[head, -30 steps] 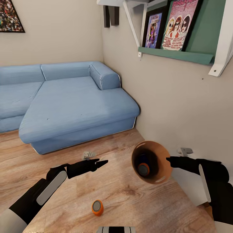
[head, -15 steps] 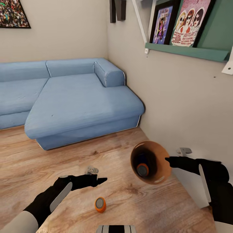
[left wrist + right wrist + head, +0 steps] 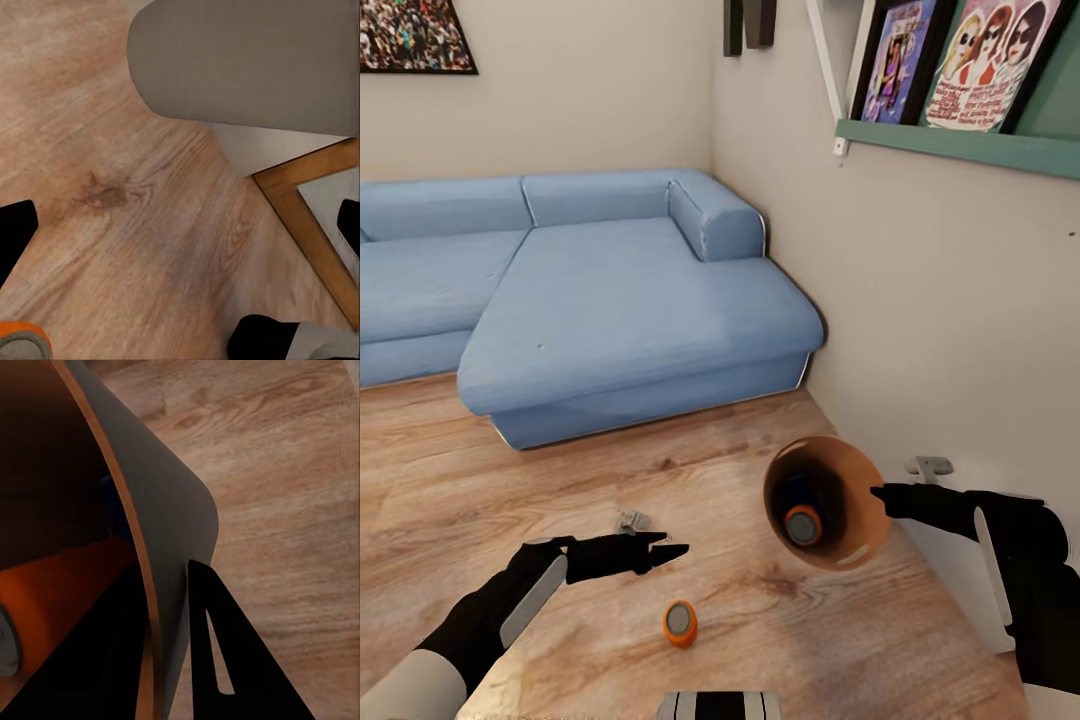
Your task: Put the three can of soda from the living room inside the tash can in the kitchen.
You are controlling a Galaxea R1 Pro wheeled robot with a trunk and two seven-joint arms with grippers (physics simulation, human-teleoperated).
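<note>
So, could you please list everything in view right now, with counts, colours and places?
Soda can on floor: one, orange, lying on the wood planks near the left gripper.
Soda cans in bin: one orange, one blue behind it.
Trash can: one, copper-brown, tilted, held off the floor.
Sofa: one, blue, in the corner.
Framed posters: two, on a green wall shelf.
Wall picture: one, dark-framed.
Left gripper: black, open.
Right gripper: black, clamping the bin's rim.

Light wood plank floor carries an orange can and blue sofa.
</note>
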